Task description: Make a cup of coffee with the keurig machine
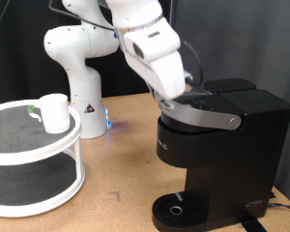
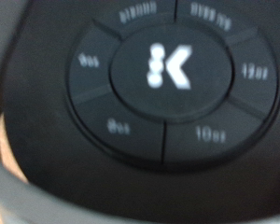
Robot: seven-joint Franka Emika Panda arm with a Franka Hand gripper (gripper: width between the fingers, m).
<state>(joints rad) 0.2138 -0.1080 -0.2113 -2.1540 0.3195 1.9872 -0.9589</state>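
The black keurig machine point(image 1: 217, 145) stands on the table at the exterior view's right, its silver-grey lid handle point(image 1: 203, 118) slightly raised and its round drip tray point(image 1: 177, 209) bare. The white arm reaches down onto the machine's top; the gripper point(image 1: 188, 90) sits right at the lid, its fingers hidden. The wrist view is filled by the round button panel point(image 2: 168, 79) with a lit white K button point(image 2: 170, 67) in the middle and size buttons around it; no fingers show there. The white cup point(image 1: 54, 112) stands on the white round shelf at the left.
A white two-tier round shelf point(image 1: 34, 155) stands at the exterior view's left. The arm's white base point(image 1: 82, 106) stands behind it, with a blue light beside it. A black curtain closes the background. Brown tabletop lies between shelf and machine.
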